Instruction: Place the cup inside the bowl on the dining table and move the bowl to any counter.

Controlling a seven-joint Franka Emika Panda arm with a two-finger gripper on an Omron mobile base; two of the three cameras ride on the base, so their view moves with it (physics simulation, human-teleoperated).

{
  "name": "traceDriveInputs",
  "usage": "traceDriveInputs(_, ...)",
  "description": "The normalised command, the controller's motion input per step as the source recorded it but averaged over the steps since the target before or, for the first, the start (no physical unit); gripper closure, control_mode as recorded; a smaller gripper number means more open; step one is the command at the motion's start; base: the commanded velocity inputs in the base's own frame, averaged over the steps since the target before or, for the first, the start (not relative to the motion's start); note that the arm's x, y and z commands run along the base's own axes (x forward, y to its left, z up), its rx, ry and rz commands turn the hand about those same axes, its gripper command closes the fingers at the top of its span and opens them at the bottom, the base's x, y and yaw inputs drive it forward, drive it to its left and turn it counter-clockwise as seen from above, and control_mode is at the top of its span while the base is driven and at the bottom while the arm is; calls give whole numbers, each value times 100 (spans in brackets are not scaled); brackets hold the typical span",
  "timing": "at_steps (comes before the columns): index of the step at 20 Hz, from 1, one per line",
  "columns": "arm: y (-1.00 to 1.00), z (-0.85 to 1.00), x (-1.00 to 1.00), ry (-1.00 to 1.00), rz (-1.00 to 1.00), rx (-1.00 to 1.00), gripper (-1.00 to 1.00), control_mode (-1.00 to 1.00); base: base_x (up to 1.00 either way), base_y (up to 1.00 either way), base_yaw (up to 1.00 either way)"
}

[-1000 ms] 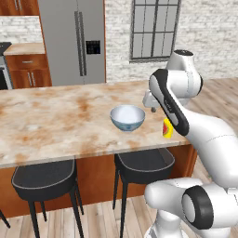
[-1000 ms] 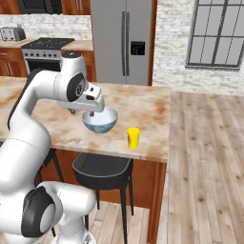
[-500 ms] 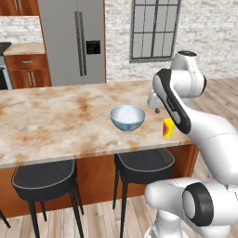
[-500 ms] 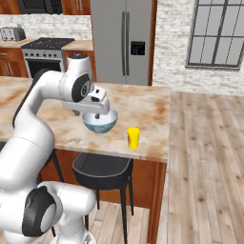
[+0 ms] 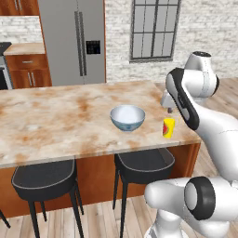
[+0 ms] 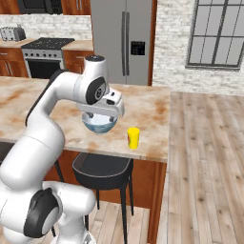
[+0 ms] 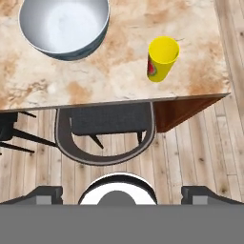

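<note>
The small yellow cup [image 5: 168, 127] with a red patch stands upright near the right end of the dining table [image 5: 56, 125]. The pale blue-grey bowl [image 5: 127, 117] sits to its left with nothing in it. My gripper [image 5: 168, 103] hangs high on my side of the cup, short of the table's near edge and apart from both things. In the right base view the gripper [image 6: 110, 108] covers part of the bowl [image 6: 99, 125], with the cup [image 6: 133, 137] to its right. In the hand view the gripper [image 7: 122, 194] is open and holds nothing; the cup [image 7: 162, 59] and the bowl [image 7: 64, 26] lie ahead.
Black round stools [image 5: 44, 179] stand under the table's near edge, one [image 7: 105, 131] straight below the hand. The table's right end [image 6: 164, 157] drops to wooden floor. A steel fridge [image 5: 76, 42], a stove [image 6: 45, 57] and wall cabinets stand behind.
My hand has swung to the right, from over the bowl toward the cup. The jaws stayed open. Cup and bowl have not moved.
</note>
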Motion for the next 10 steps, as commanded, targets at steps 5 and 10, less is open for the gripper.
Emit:
traceDriveInputs(5,-49,0,0,0,0,0,-100,-100,0,0,0)
traceDriveInputs(10,-40,0,0,-7,0,0,-100,-100,0,0,0)
